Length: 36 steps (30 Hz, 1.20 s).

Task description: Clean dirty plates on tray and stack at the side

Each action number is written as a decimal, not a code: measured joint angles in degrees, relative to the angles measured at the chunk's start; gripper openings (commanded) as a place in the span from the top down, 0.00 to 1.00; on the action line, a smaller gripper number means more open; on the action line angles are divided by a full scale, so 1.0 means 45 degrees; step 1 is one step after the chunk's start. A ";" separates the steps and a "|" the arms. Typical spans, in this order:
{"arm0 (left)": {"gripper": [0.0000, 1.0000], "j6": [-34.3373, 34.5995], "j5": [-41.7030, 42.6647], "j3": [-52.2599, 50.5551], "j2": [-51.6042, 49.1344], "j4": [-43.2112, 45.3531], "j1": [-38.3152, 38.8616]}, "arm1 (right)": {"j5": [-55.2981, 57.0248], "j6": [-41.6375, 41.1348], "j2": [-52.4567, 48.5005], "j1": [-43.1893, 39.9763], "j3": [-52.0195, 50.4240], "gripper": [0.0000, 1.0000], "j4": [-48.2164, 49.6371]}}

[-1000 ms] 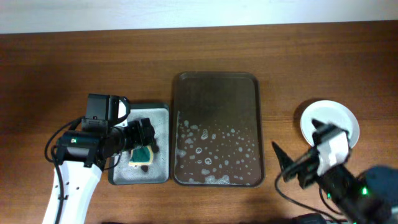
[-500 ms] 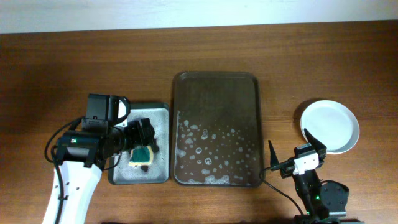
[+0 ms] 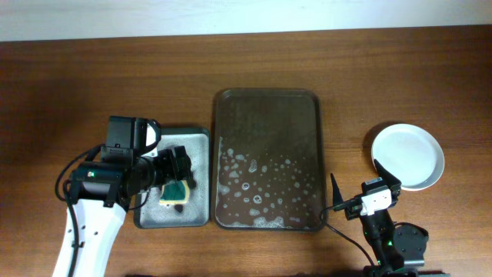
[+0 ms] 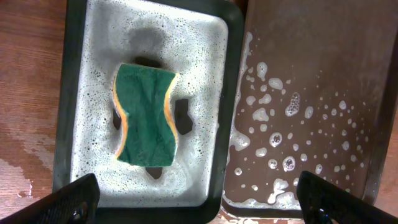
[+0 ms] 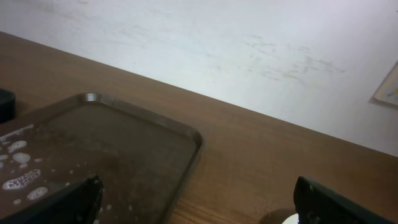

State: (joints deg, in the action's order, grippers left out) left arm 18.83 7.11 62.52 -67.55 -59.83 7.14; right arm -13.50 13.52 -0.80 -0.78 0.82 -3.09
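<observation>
Right of the brown tray point(image 3: 267, 115), on bare table point(image 3: 77, 92), a white plate point(image 3: 407, 156) is seen; plates beneath cannot be told. Soap foam point(image 3: 254, 187) is spread over the tray's near half. The right gripper point(image 3: 363, 194) is held wide open near the front table edge, gripping nothing. The left gripper point(image 4: 199, 202) is spread open above the green sponge point(image 4: 146, 115), laid in the foamy grey metal tray point(image 4: 199, 43).
</observation>
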 measured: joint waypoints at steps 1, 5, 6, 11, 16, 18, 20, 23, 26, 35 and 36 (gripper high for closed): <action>0.01 0.0000 0.0000 -0.0005 0.0185 -0.0083 0.0005 | 0.0000 -0.0010 0.0000 0.0000 0.0000 0.01 0.0000; 0.01 -0.0121 -0.0612 -0.0253 0.3191 0.0840 0.0024 | 0.0000 -0.0005 0.0000 0.0000 0.0000 0.01 -0.0005; 0.01 -0.0233 -0.0719 -0.0267 0.3721 0.1137 0.0029 | 0.0000 -0.0005 0.0000 0.0000 0.0000 0.01 -0.0005; 0.01 -0.2997 -0.0024 -0.3385 0.7723 0.6523 -0.0287 | 0.0005 -0.0005 0.0000 0.0000 0.0000 0.01 -0.0005; 0.01 -0.4303 0.0248 -0.8393 1.2012 1.0083 -0.0442 | 0.0005 -0.0005 0.0024 0.0000 0.0000 0.01 -0.0010; 0.01 -0.4425 0.0291 -0.9636 1.3260 1.0778 -0.0442 | 0.0005 -0.0015 0.0024 0.0000 0.0000 0.01 -0.0005; 0.01 -0.4493 0.0291 -1.1035 1.4503 1.1570 -0.0442 | 0.0010 0.0000 0.0024 0.0000 0.0000 0.02 -0.0005; 0.00 -0.4546 0.0301 -1.2386 1.4804 1.3066 -0.0442 | 0.0005 -0.0010 0.0024 0.0000 0.0000 0.01 -0.0010; 0.00 -0.4580 0.0335 -1.3512 1.4824 1.4032 -0.0442 | 0.0005 -0.0015 0.0024 0.0000 0.0000 0.01 -0.0010; 0.01 -0.4590 0.0340 -1.3755 1.4834 1.2531 -0.0466 | 0.0005 -0.0010 0.0024 0.0000 0.0000 0.01 -0.0010; 0.01 -0.4590 0.0340 -1.3755 1.4834 1.2526 -0.0466 | 0.0005 -0.0015 0.0024 0.0000 0.0000 0.01 -0.0010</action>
State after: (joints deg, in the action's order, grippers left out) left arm -1.83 8.64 0.62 -0.80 -3.46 5.04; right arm -13.47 13.45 -0.69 -0.78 0.82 -3.14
